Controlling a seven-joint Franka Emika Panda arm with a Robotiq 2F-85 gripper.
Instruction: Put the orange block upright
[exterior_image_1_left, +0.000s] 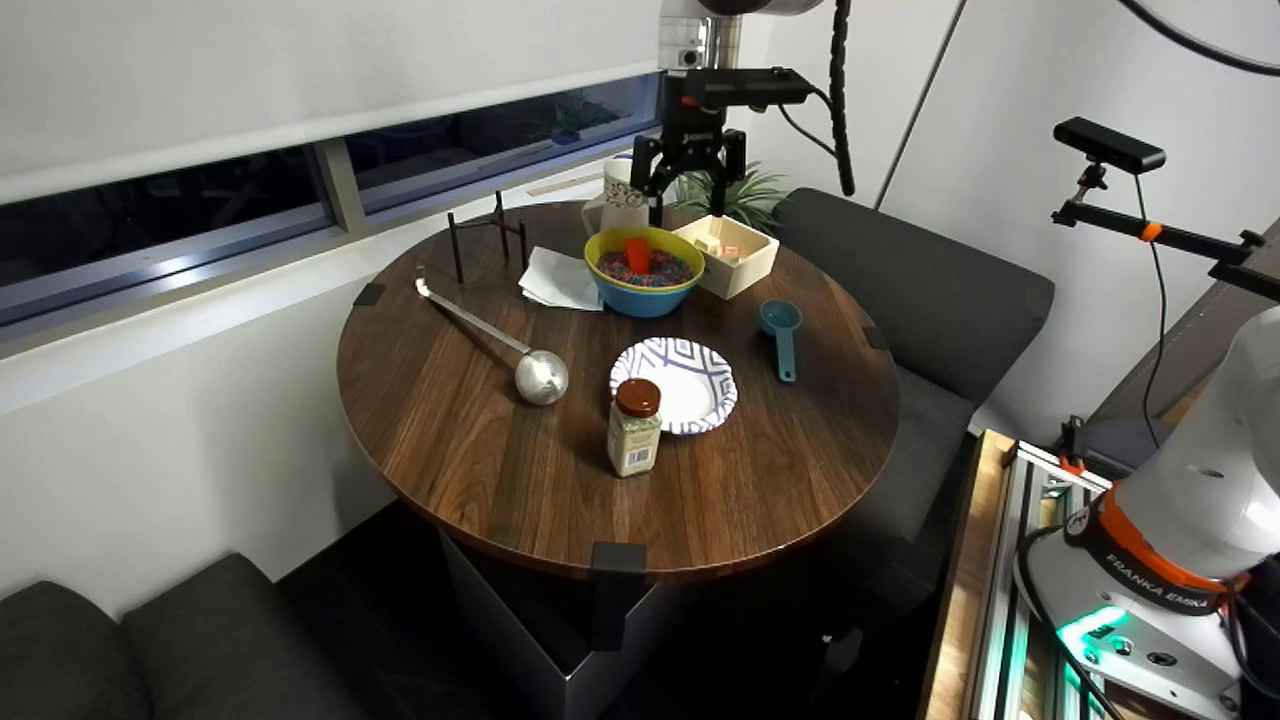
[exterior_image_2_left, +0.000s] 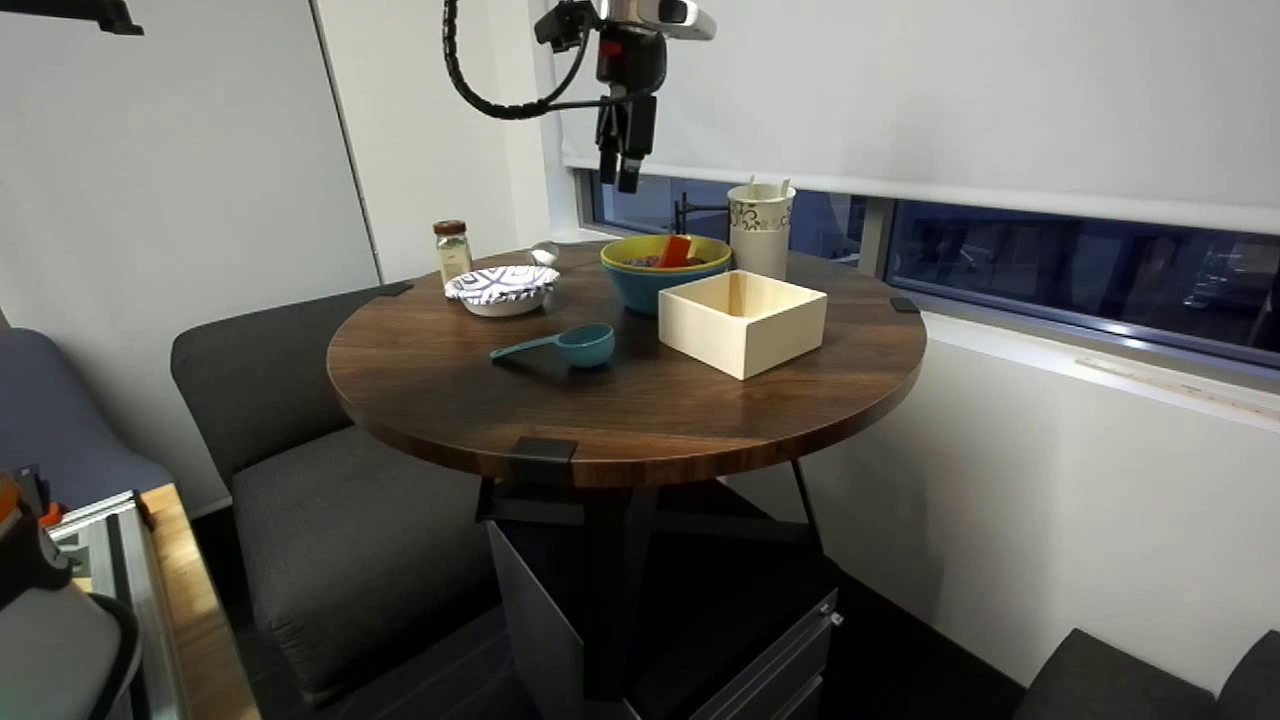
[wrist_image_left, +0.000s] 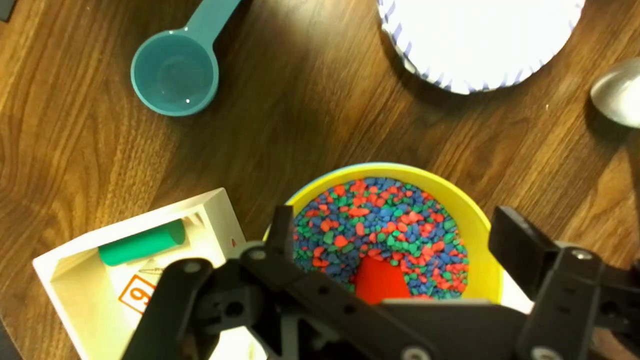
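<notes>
The orange block (exterior_image_1_left: 637, 255) stands partly sunk in coloured gravel inside the yellow bowl (exterior_image_1_left: 692, 256), which sits in a blue bowl (exterior_image_1_left: 643, 303). The block leans in an exterior view (exterior_image_2_left: 675, 251); its lower end is hidden in the gravel. In the wrist view the block (wrist_image_left: 381, 281) shows red, partly covered by the gripper's body. My gripper (exterior_image_1_left: 687, 210) is open and empty, above the bowl and apart from the block. It also shows high over the table in an exterior view (exterior_image_2_left: 618, 183). In the wrist view the fingers (wrist_image_left: 400, 230) are wide apart, with the bowl beneath them.
A wooden box (exterior_image_2_left: 700, 325) with small items stands beside the bowl. A tall patterned cup (exterior_image_2_left: 760, 235) is close behind. White napkins (exterior_image_1_left: 560, 280), a black stand (exterior_image_1_left: 503, 226), a ladle (exterior_image_1_left: 541, 377), a paper bowl (exterior_image_1_left: 690, 395), a spice jar (exterior_image_1_left: 634, 440) and a teal scoop (exterior_image_1_left: 783, 345) lie around.
</notes>
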